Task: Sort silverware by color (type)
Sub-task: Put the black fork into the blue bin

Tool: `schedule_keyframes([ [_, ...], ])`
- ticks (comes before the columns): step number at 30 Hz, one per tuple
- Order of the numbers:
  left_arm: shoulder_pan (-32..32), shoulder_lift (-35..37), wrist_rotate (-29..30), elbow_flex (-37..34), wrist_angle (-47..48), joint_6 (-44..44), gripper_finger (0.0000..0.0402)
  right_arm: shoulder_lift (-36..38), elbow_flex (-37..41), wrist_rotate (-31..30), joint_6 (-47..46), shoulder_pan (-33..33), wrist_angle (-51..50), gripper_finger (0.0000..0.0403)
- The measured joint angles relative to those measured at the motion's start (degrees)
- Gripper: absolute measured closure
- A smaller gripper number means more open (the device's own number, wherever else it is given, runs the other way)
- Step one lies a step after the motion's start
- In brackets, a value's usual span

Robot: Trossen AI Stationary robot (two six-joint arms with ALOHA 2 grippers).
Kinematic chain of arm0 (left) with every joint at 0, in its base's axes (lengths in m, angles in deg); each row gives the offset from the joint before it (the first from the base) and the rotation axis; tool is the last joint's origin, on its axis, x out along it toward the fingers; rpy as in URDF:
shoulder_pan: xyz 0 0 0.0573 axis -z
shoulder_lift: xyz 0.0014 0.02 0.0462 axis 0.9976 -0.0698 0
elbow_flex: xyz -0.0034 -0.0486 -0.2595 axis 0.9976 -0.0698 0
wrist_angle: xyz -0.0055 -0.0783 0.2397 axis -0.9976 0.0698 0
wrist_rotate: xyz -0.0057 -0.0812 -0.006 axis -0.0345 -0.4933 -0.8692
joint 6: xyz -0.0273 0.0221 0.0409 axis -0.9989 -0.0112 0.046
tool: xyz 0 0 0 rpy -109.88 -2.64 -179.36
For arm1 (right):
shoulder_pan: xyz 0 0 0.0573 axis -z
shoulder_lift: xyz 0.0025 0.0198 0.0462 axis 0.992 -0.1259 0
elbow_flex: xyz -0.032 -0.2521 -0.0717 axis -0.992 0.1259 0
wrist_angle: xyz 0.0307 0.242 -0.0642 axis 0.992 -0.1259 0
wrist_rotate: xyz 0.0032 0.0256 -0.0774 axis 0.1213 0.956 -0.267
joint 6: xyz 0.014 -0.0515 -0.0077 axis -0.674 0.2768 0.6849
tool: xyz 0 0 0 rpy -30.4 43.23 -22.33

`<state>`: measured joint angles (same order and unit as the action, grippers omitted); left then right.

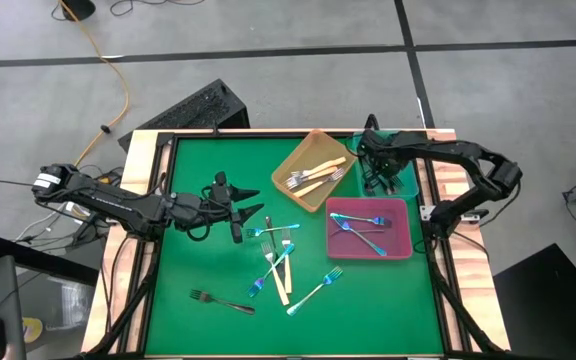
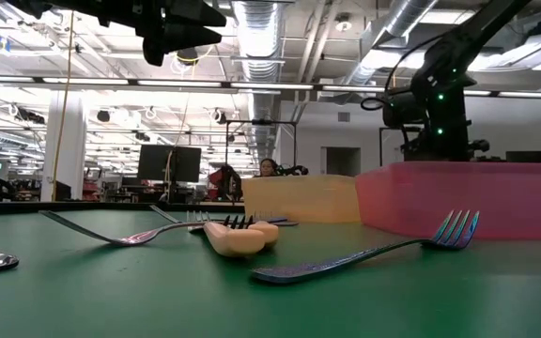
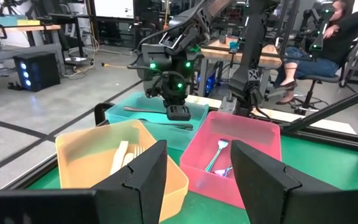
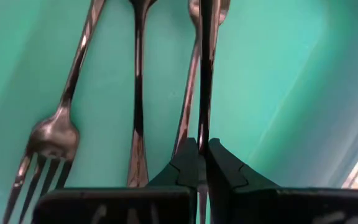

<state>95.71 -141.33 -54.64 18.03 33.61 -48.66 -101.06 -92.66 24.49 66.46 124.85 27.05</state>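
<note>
While the left gripper [image 1: 236, 213] hangs spread over the loose forks [image 1: 273, 262] at mid-table, the high view puts the right gripper [image 1: 376, 178] over the teal tray [image 1: 408, 178]. Its wrist view shows fingers pinching a black fork [image 4: 205, 68] above others; releasing it there should follow.

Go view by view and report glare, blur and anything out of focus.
High view: even light, sharp, no glare. Low view: bright ceiling lights, near blue fork soft. Left wrist view: its own fingers blurred. Right wrist view: black forks carry reflections, right gripper blurred against teal tray.
</note>
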Motion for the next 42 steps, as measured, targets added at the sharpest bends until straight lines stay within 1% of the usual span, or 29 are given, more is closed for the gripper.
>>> schedule_keyframes([
  [6,0.00,0.00,0.00,0.00,0.88,-0.04,0.0239,-0.34,0.77,0.87,1.67,0.78,1.62,0.0369],
  [12,0.00,0.00,0.00,0.00,1.10,-0.05,0.0239,-0.34,3.17,3.79,3.95,1.57,3.43,0.0369],
  [17,0.00,0.00,0.00,0.00,1.12,-0.19,0.0239,-0.34,4.78,3.81,4.53,2.02,4.23,0.0367],
  [23,0.00,0.00,0.30,0.00,1.08,-0.26,0.0239,-0.34,4.83,3.96,4.66,2.21,4.49,0.0366],
  [27,0.00,0.00,0.31,0.00,1.05,-0.31,0.0239,-0.34,4.83,5.91,4.65,2.77,4.75,0.0366],
  [42,0.00,0.00,0.38,0.00,1.07,-0.37,0.0239,-0.34,4.81,6.86,4.33,3.70,5.57,0.0356],
])
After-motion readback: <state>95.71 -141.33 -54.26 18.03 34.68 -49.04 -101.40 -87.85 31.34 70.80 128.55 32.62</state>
